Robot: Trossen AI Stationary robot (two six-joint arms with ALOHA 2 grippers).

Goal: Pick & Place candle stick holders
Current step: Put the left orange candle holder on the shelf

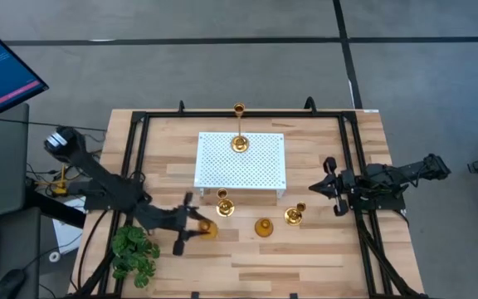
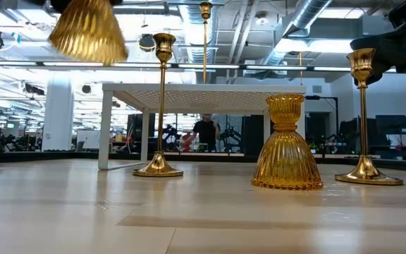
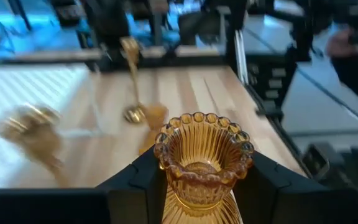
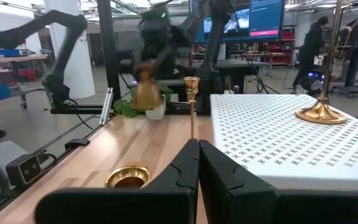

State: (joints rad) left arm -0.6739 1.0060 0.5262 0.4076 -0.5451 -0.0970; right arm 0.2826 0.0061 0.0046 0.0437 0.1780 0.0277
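1 holder (image 3: 202, 163) hangs clamped in the left gripper (image 1: 191, 226) off the table — presumably bound for the board (image 1: 241, 162) — while the right gripper (image 1: 322, 188) waits, clenched empty.

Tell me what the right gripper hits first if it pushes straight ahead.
Probably the thin-stemmed gold holder standing ahead of the right gripper, whose jaws are shut; it may pass beside it. Depth is unclear.

Five gold candle stick holders (image 1: 263, 227) (one gripped)
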